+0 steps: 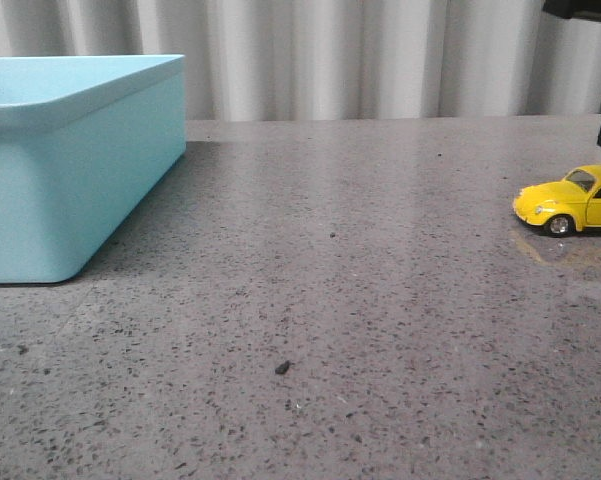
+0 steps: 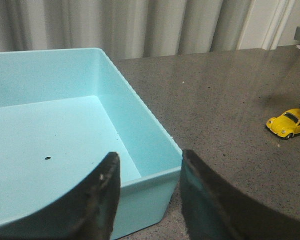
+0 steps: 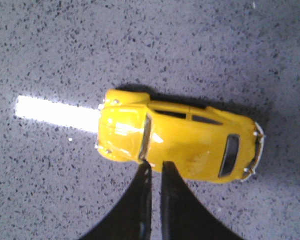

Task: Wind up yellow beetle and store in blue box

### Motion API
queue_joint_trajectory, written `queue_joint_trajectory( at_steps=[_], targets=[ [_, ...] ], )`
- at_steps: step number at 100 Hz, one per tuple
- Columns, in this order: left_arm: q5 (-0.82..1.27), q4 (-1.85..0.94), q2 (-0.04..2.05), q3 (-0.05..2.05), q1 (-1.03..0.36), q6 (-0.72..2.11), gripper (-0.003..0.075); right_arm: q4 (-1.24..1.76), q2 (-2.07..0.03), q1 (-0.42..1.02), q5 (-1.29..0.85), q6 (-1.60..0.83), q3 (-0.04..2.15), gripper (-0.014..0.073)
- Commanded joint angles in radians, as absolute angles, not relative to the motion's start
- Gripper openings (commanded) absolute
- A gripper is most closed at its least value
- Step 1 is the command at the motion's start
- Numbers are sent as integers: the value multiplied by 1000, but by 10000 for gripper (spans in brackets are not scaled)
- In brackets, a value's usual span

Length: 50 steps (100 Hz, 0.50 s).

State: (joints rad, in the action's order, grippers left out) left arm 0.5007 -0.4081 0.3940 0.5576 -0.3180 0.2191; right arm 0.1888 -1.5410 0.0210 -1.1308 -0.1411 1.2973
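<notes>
Speckled grey stone-look desk [image 1: 360,300] fills most of the frame, with pale pleated curtains [image 1: 380,55] across the top.

Yellow beetle [image 1: 572,203] upright, blue box [image 1: 70,160] apparently empty.

A grey speckled table [image 1: 330,300] stands before a pale pleated curtain [image 1: 380,55].

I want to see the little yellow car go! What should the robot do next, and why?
Probably open the right tool and lower it around the yellow beetle. Its fingers look nearly closed above the car, which sits untouched on the table, far from the blue box.
</notes>
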Motion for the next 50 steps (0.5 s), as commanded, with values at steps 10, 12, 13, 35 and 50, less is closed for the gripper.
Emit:
queue_joint_trajectory(
  at_steps=[10, 12, 13, 35, 50],
  targets=[
    [435, -422, 408, 593, -327, 220, 260, 187, -1543, 18, -1086, -148, 1329, -50],
    [435, -422, 408, 593, -327, 220, 260, 187, -1547, 18, -1084, -148, 1329, -50],
    [435, -422, 408, 593, -327, 220, 260, 187, -1550, 18, -1084, -148, 1329, -50],
    [435, -422, 408, 586, -327, 220, 260, 180, -1556, 18, -1067, -148, 1329, -50],
    [435, -422, 408, 557, -327, 220, 260, 171, -1556, 16, -1069, -148, 1329, -50]
  ],
)
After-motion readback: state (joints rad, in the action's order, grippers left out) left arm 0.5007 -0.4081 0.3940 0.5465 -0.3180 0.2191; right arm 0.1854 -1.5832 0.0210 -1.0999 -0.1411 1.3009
